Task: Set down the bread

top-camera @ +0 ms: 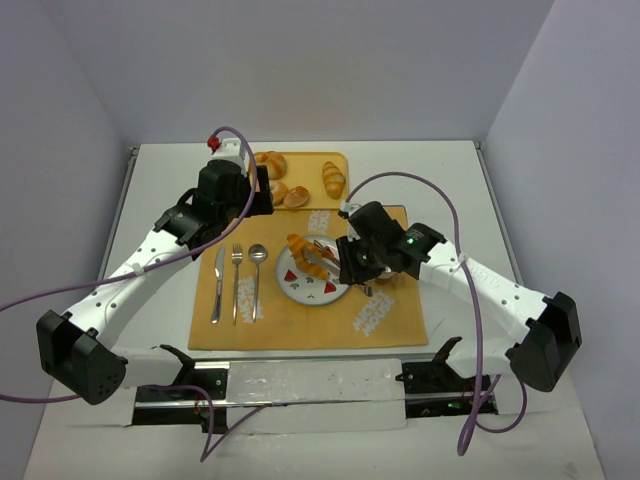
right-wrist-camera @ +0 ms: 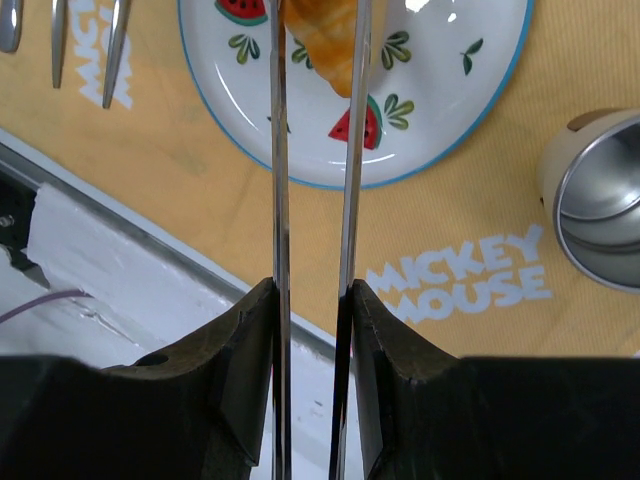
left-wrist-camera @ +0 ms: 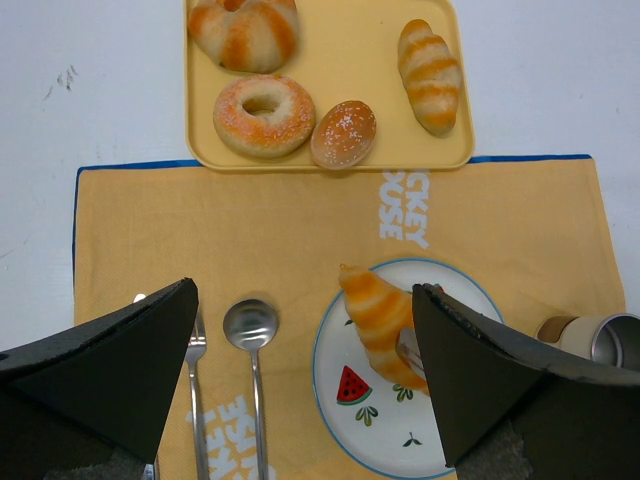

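The bread (top-camera: 306, 254), a golden-orange striped croissant, is over the upper left part of the white watermelon plate (top-camera: 300, 292). My right gripper (right-wrist-camera: 312, 292) is shut on a pair of metal tongs (right-wrist-camera: 280, 200). The two tong blades run either side of the bread (right-wrist-camera: 325, 30) and pinch it above the plate (right-wrist-camera: 450, 110). I cannot tell whether it rests on the plate. My left gripper (left-wrist-camera: 305, 288) hangs open and empty over the placemat, with the bread (left-wrist-camera: 378, 318) near its right finger.
A yellow tray (left-wrist-camera: 330, 70) at the back holds a doughnut (left-wrist-camera: 264, 115), round buns and a ridged roll (left-wrist-camera: 431, 75). Knife, fork and spoon (top-camera: 257, 280) lie left of the plate. A steel cup (right-wrist-camera: 598, 200) stands to the plate's right on the orange placemat (top-camera: 390, 325).
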